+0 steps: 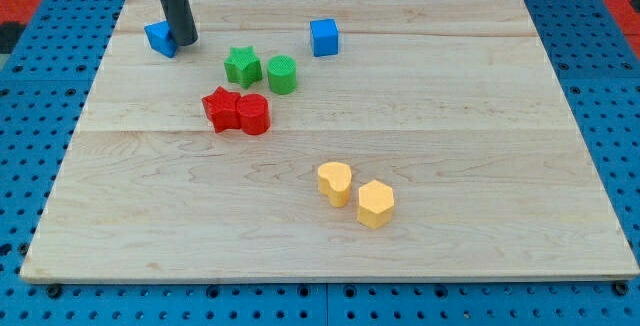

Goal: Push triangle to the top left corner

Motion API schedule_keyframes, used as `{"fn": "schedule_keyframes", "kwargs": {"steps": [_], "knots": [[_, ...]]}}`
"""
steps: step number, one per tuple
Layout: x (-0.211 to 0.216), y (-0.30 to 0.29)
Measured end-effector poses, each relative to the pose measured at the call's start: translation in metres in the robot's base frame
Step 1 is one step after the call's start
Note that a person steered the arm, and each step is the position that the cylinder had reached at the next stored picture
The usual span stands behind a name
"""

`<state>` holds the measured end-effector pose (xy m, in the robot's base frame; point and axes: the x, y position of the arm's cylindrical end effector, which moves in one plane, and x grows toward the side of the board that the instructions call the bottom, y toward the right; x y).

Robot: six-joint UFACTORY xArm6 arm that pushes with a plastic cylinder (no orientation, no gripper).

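Nearest the view's bottom, two yellow blocks sit close together on the wooden desk (480,236): a yellow hexagon (376,204) and, just up and to its left, a yellow heart-like block (335,182). Neither has any part in this job. Farther up, left of centre, a red star (222,108) touches a red cylinder (254,114); beyond them a green star (242,66) stands just beside a green cylinder (282,74). A blue cube (324,37) rests alone toward the top, right of the green pair. At the far top left lies the blue triangle (159,38), already near the corner but not quite in it. My tip (185,41) is down on the desk, touching or almost touching the triangle's right side; the rod partly hides that edge, so contact cannot be settled. There are no fingers on this arm, so nothing is held and there is no opening to report. I judge this the closing step: the triangle appears most of the way home. The next move calls for a short push toward the view's upper left, kept centred on the block so it does not slip round the tip or run off the edge.
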<state>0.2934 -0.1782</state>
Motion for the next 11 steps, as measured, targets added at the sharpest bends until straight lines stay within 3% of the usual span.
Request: {"fn": "schedule_keyframes", "kwargs": {"steps": [1,2,3,5,6,8,9,10,11], "knots": [[0.04,0.007],[0.027,-0.002],[-0.017,-0.003],[0.02,-0.014],[0.007,-0.047],[-0.067,-0.034],[-0.052,-0.027],[0.018,-0.039],[-0.028,-0.11]]}}
